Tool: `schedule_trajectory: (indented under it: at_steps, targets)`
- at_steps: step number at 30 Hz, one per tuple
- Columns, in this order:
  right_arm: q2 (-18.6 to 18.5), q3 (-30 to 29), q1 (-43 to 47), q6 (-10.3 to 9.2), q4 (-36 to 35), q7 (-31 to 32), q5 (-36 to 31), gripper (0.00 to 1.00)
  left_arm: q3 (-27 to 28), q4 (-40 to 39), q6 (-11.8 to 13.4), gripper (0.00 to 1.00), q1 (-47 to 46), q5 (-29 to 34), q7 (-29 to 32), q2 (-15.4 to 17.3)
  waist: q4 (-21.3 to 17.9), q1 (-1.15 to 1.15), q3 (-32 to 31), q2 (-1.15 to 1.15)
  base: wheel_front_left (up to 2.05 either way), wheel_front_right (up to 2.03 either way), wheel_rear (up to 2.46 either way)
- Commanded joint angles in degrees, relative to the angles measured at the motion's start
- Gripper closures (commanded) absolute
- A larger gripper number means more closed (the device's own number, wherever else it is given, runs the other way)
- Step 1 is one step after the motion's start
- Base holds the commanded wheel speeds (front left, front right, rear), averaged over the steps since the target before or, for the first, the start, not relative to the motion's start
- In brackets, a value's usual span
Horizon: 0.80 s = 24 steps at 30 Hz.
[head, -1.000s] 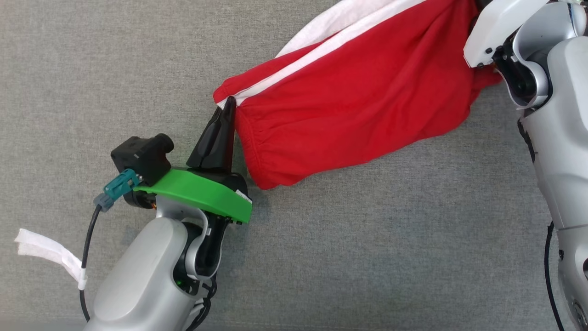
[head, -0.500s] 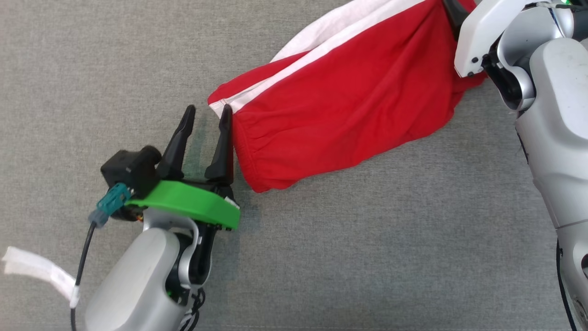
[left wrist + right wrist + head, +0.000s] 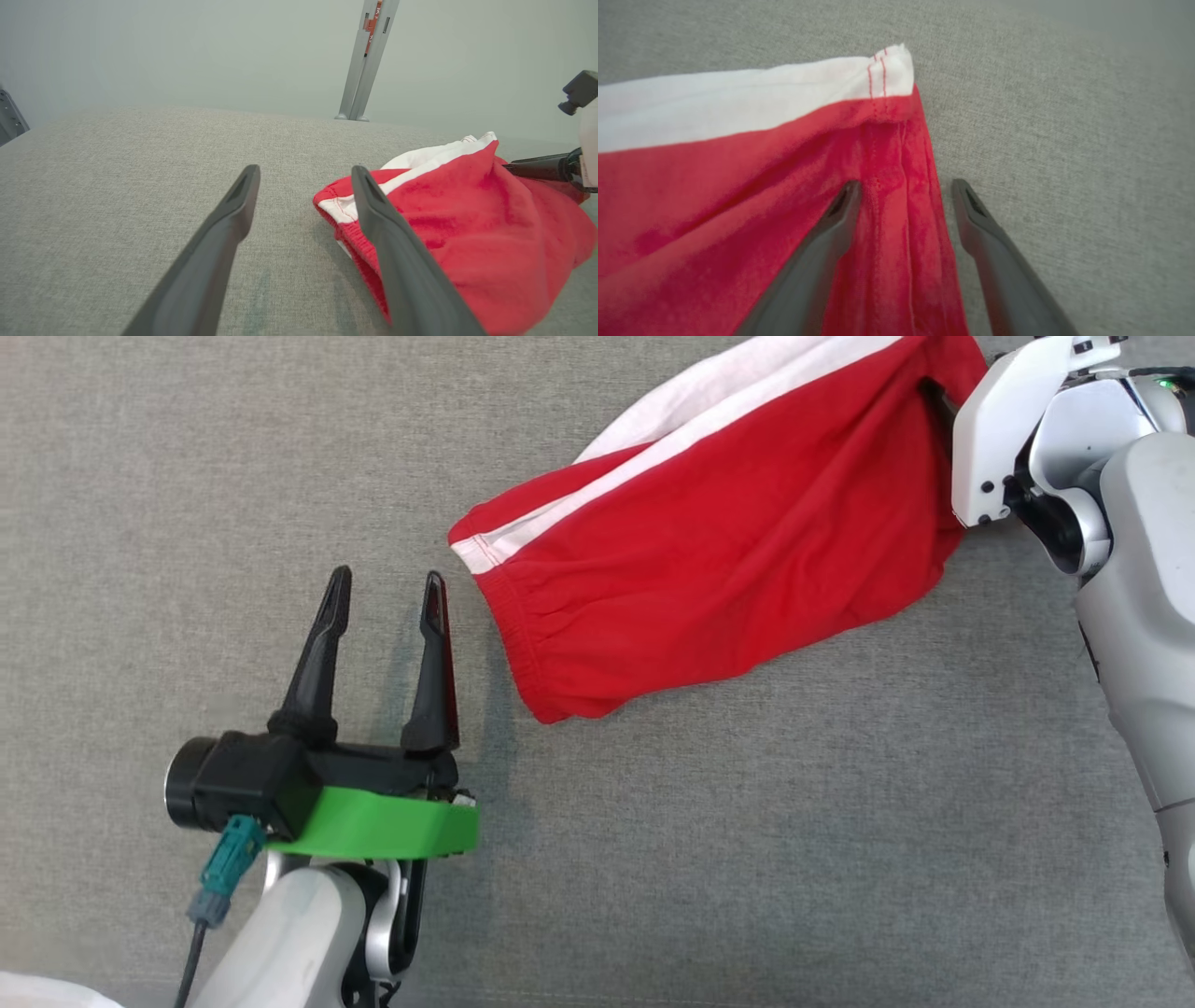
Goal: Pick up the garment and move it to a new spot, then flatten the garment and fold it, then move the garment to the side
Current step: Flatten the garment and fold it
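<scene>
I see a red garment (image 3: 709,569) with a white stripe. The worktop (image 3: 747,849) is grey, my left claw (image 3: 387,577) black, its bracket (image 3: 373,826) green.

Garment (image 3: 709,551): red knit cloth with a broad white band (image 3: 709,401) along its far long edge. It lies slack and doubled over on the grey woven surface (image 3: 747,859), set diagonally from the middle of the head view up to its upper right. The lower-left end shows a gathered elastic hem (image 3: 523,635). Shallow creases cross the top layer, which is not flat.
</scene>
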Motion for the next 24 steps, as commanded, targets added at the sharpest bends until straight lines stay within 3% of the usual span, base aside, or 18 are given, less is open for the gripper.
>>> schedule_trajectory:
  at_steps: [1, 2, 3, 16, 24]
  targets:
    - [0.8, 0.8, 2.3, 0.03, 1.5, 1.7, 0.8, 0.00, 0.9, -0.1, -0.7, 0.00, 1.0, 1.4, -0.3, -0.6, 0.4, 0.00, 0.1, 0.00, 0.00, 0.00, 0.00]
    - [1.3, 0.7, 2.7, 0.04, 1.7, 2.0, 2.0, 0.72, 1.5, -0.1, -1.3, 0.00, 1.6, 2.1, -0.3, -1.3, 0.5, 0.00, 0.0, 0.00, 0.00, 0.00, 0.00]
    - [1.6, 0.4, 3.0, 0.07, 1.7, 2.1, 3.1, 1.00, 2.1, 0.0, -1.8, 0.00, 2.2, 2.7, -0.3, -1.9, 0.4, 0.00, -0.2, 0.00, 0.00, 0.00, 0.00]
    - [4.2, -9.6, 11.5, 0.00, -5.2, -2.1, 16.8, 1.00, 12.9, 2.1, -8.3, 0.00, 12.3, 10.5, -0.3, -5.9, -7.6, 0.00, -8.9, 0.00, 0.00, 0.00, 0.00]
    - [2.9, -18.4, 18.6, 0.00, -5.7, -2.9, 17.5, 1.00, 17.7, 3.6, -11.9, 0.00, 17.6, 12.7, -0.3, -8.4, -9.3, 0.00, -14.0, 0.00, 0.00, 0.00, 0.00]
